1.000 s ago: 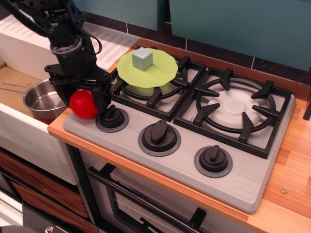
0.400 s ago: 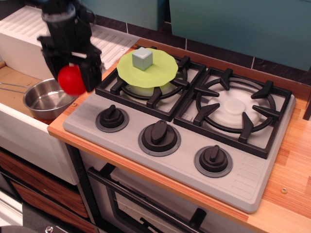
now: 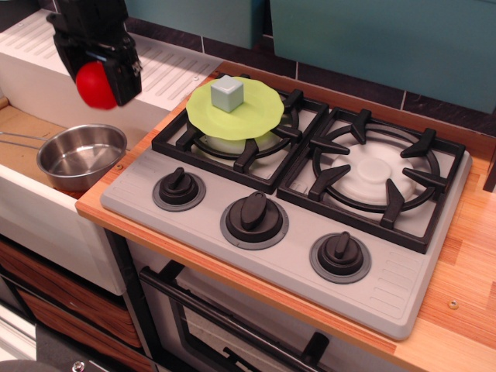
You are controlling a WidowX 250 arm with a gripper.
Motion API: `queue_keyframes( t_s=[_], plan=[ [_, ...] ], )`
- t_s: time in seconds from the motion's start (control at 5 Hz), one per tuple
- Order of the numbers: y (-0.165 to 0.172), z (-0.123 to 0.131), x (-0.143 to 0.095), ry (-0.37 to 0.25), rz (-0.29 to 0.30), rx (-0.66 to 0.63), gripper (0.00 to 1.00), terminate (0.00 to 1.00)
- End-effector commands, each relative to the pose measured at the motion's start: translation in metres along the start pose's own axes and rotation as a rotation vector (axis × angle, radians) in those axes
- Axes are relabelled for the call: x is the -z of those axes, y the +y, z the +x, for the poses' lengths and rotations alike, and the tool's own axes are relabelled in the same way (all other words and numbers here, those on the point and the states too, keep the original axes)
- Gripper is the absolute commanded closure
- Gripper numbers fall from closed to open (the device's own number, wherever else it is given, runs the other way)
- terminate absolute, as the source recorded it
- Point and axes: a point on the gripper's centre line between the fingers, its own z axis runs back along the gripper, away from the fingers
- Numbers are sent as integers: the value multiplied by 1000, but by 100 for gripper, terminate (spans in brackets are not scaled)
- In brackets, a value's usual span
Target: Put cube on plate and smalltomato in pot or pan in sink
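The pale grey-blue cube [image 3: 227, 93] sits on the lime-green plate [image 3: 248, 116], which rests on the left burner. My gripper [image 3: 96, 84] is shut on the red smalltomato [image 3: 94, 85] and holds it in the air above the far side of the steel pan [image 3: 77, 157]. The pan stands in the tan basin of the sink [image 3: 19, 151], its thin handle pointing left. The white ribbed drainboard [image 3: 167, 66] lies behind the gripper.
A grey stove [image 3: 403, 287] with two black burner grates [image 3: 380, 174] and three black knobs [image 3: 254, 211] fills the wooden counter [image 3: 469, 263]. Teal panels [image 3: 387, 39] line the back wall. An oven door handle [image 3: 232, 325] runs below the front edge.
My gripper has risen and moved left and back with the tomato, from the stove's front left corner to a spot above the pan. The cube and plate have not moved.
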Motion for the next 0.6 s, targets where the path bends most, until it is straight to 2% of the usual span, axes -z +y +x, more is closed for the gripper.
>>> queue_keyframes(
  t_s=[0.0, 0.2, 0.4],
  plan=[
    [29, 13, 7, -43, -10, 25, 100, 0],
    [33, 4, 23, -25, -15, -15, 100, 0],
    [35, -10, 34, -34, -22, -22, 100, 0]
  ],
)
